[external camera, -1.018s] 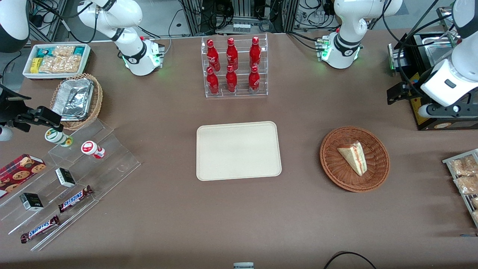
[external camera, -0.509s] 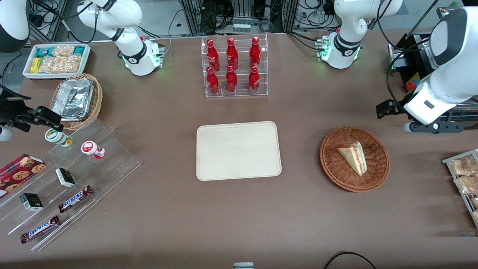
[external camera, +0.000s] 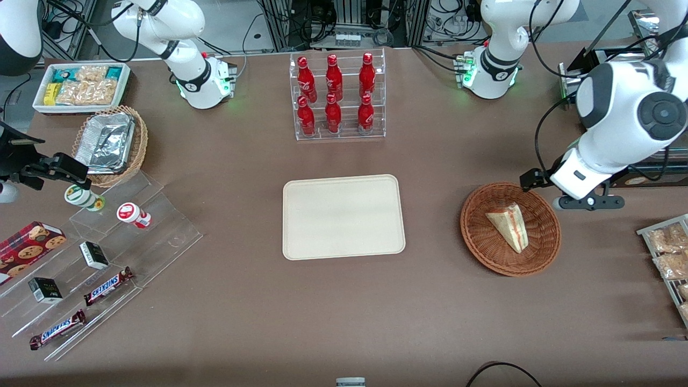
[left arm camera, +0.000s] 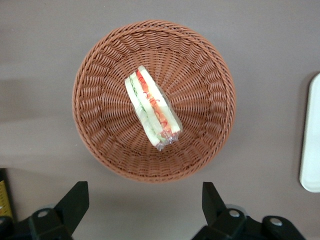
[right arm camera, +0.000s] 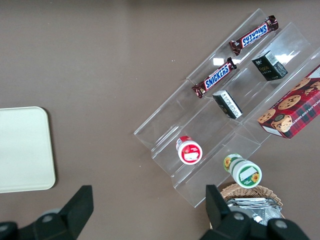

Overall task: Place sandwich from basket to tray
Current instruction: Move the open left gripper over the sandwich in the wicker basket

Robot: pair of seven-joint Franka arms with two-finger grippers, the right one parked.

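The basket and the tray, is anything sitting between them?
No. Only bare brown table separates the basket and the tray, front view. Gripper hangs open above the basket.

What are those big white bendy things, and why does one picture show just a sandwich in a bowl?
The white things are robot arms. One picture looks down on the whole brown table from the front. The close-up comes from a camera on the working arm's wrist. Its gripper, two open black fingers, hangs above the basket, holding nothing. The sandwich lies in that basket. The arm should carry it to the cream tray, which lies toward the middle of the table. A rack of red bottles stands farther from the front camera than the tray.
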